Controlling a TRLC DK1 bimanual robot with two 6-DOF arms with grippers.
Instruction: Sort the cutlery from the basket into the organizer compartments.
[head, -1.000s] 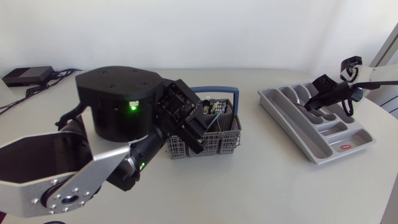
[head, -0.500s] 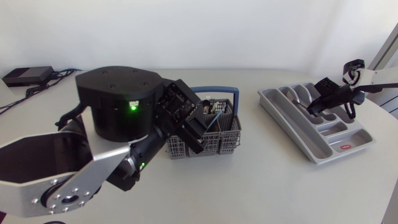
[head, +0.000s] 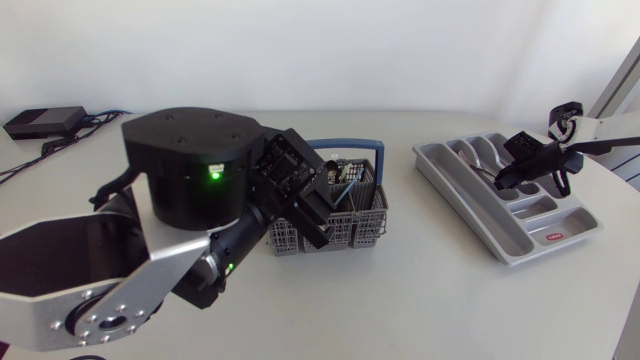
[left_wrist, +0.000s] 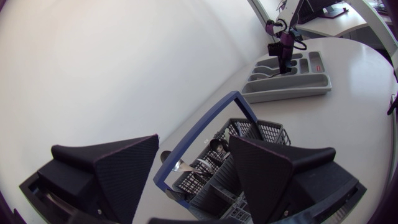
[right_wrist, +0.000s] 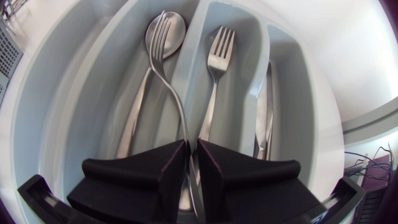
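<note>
Two wedge fingers of the right tool (right_wrist: 193, 150) are clenched on a slim steel fork (right_wrist: 171, 87), hanging over the steel spoon (right_wrist: 132, 121) in the grey plastic organizer (head: 503, 243). Placing is in hand; next likely shifts it over the neighbouring lying fork (right_wrist: 214, 81), then releases. The left tool (left_wrist: 194, 148) hangs released above the grey mesh basket (left_wrist: 264, 132).

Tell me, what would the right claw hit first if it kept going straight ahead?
Probably the spoon in the organizer compartment under it; the fork held by the right gripper would touch first. Depth is unclear.
</note>
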